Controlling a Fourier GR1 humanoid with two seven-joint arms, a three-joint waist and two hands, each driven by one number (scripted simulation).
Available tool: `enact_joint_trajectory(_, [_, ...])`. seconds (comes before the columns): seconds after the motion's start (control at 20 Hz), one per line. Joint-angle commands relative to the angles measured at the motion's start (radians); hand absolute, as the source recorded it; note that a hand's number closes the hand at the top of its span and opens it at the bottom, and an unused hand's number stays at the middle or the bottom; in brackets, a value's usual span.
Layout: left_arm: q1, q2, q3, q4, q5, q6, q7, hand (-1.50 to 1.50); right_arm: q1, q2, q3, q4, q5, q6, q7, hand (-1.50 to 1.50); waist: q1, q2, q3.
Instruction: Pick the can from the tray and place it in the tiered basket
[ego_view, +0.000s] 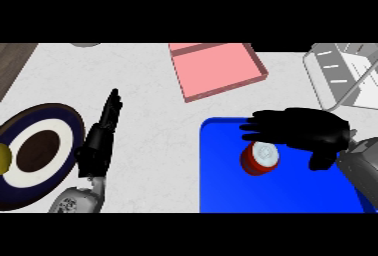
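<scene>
I am in the reaching step: my right robot hand (306, 131) hovers spread, holding nothing, just above the red can with white lid (260, 158) on the blue tray (221, 190). Next I must lower it, close round the can, then carry it to the white wire tiered basket (341, 75) far right. My left robot hand (100, 142) rests with straight fingers on the tabletop (155, 150).

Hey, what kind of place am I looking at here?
Most likely a kitchen counter. A pale speckled countertop holds a dark round plate, a red can standing on a blue tray, and a wire tiered basket at the far right corner.
</scene>
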Motion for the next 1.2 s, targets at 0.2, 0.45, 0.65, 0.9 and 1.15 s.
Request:
enact_joint_trajectory(0.2, [-0.067, 0.004, 0.040, -0.011, -0.012, -0.039, 0.069, 0.00, 0.002, 0.077, 0.033, 0.015, 0.067, 0.067, -0.007, -1.50, -0.003, 0.001, 0.000])
enact_joint_trajectory(0.45, [0.001, -0.019, 0.025, -0.064, -0.035, -0.030, 0.064, 0.00, -0.004, 0.092, 0.001, 0.034, 0.078, 0.095, -0.015, -1.50, -0.001, -0.001, 0.000])
enact_joint_trajectory(0.65, [-0.003, 0.009, 0.075, -0.040, -0.013, -0.072, 0.042, 0.00, 0.009, 0.115, 0.018, 0.088, 0.112, 0.042, -0.043, -1.50, -0.002, 0.000, 0.000])
enact_joint_trajectory(0.9, [0.000, -0.037, 0.033, -0.077, -0.076, -0.025, 0.072, 0.00, 0.059, 0.156, 0.039, 0.108, 0.134, -0.001, -0.043, -1.50, -0.002, 0.000, 0.000])
enact_joint_trajectory(1.15, [0.032, -0.012, 0.083, -0.062, -0.023, -0.098, 0.016, 0.00, 0.031, 0.177, 0.012, 0.122, 0.141, 0.056, -0.046, -1.50, 0.000, 0.000, 0.000])
